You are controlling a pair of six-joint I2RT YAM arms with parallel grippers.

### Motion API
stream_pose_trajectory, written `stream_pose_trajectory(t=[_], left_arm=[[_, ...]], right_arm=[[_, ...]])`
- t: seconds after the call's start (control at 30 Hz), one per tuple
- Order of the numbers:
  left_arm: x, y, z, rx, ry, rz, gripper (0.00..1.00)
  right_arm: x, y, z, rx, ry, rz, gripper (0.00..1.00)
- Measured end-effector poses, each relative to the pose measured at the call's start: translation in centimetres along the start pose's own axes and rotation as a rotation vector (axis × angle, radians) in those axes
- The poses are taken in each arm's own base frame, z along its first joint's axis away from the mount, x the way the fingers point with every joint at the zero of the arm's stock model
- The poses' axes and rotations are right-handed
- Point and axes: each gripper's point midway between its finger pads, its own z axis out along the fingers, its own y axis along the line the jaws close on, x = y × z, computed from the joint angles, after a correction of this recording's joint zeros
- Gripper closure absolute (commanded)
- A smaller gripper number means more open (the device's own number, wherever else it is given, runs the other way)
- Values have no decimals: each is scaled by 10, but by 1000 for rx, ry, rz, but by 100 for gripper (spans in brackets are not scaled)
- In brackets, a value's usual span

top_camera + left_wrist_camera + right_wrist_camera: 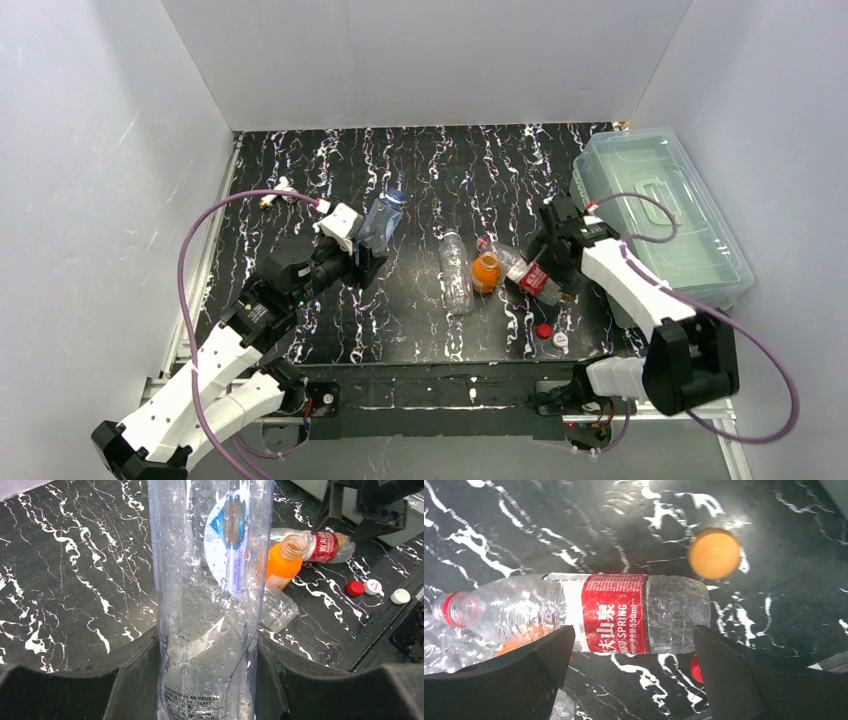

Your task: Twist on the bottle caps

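My left gripper is shut on a clear bottle with a blue label, held off the table; in the left wrist view the bottle fills the gap between the fingers. My right gripper is open and hovers over a lying red-label bottle whose neck is bare. An orange-yellow cap lies beyond that bottle. A red cap and a white cap lie near the front edge. A third, white cap lies beside them.
An open orange bottle stands beside the red-label bottle. A clear uncapped bottle lies beside it. A clear lidded box stands at the right. A white-and-brass fitting lies at the back left.
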Motion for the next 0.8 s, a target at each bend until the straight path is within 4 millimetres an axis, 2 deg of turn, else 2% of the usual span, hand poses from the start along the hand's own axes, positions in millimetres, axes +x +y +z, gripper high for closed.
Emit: stream_pose_trajectory(t=[0.1, 0.17, 0.27, 0.4, 0.53, 0.67, 0.8], left_arm=[[0, 0, 0, 0, 0, 0, 92], [0, 0, 0, 0, -2, 0, 92], [-1, 0, 0, 1, -3, 0, 92], [-1, -1, 0, 2, -3, 0, 92], [-1, -1, 0, 2, -3, 0, 92], [0, -1, 1, 3, -1, 0, 92], [1, -1, 2, 5, 5, -1, 92]], right_arm=[[-1, 22, 0, -2, 9, -51, 2], [-4, 29, -5, 1, 1, -66, 1], [-13, 23, -23, 8, -37, -65, 2], [-15, 1, -51, 38, -50, -54, 2], [11, -28, -60, 102, 2, -80, 6], [43, -57, -58, 169, 65, -123, 28], [70, -75, -51, 211, 101, -133, 40]])
